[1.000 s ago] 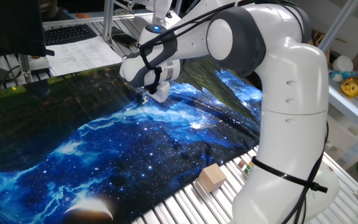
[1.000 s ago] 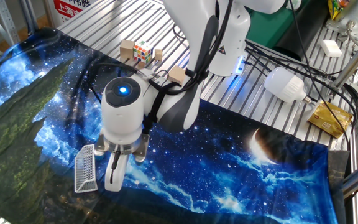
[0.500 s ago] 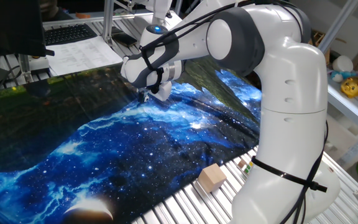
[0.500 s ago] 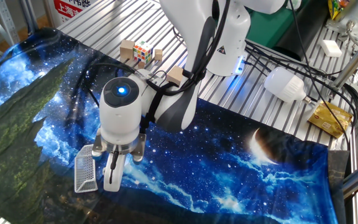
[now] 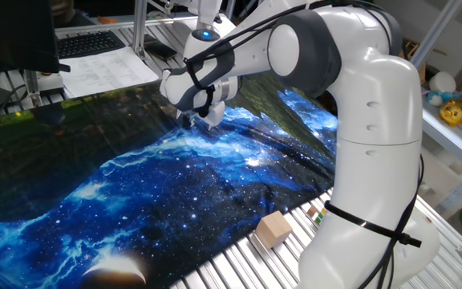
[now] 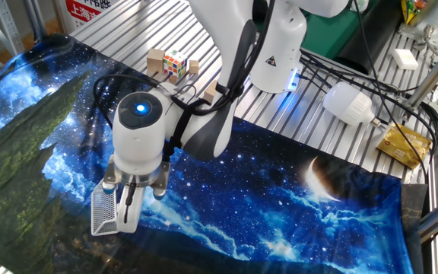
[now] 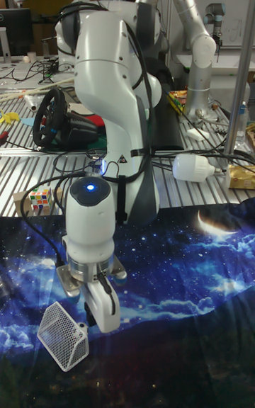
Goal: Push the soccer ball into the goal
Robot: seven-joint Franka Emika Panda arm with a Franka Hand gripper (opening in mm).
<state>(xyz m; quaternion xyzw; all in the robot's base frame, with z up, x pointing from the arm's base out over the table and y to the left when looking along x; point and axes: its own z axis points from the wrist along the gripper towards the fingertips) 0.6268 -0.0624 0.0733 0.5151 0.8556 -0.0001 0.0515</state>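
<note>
The goal [image 6: 103, 211] is a small white mesh frame lying on the galaxy-print cloth [image 6: 280, 221]; the tall fixed view has it at the lower left [image 7: 62, 337]. My gripper [image 6: 126, 216] points down right beside the goal, its white hand housing, with a black cable running down it, overlapping the goal's right edge. In one fixed view the gripper [image 5: 196, 120] hangs low over the cloth's far side, and the goal is not discernible there. The soccer ball shows only partly, at the goal's right edge in the tall fixed view.
Wooden blocks and a multicoloured puzzle cube [image 6: 175, 62] sit on the metal slats behind the cloth. Another tan block [image 5: 273, 229] lies near the arm's base. A white bulb-shaped lamp [image 6: 348, 103] and cables lie at the right. Papers [image 5: 107, 71] and a keyboard are at the far edge.
The gripper has slid left along the cloth toward the goal, from a little beside it to overlapping its right edge. The goal itself has stayed in place.
</note>
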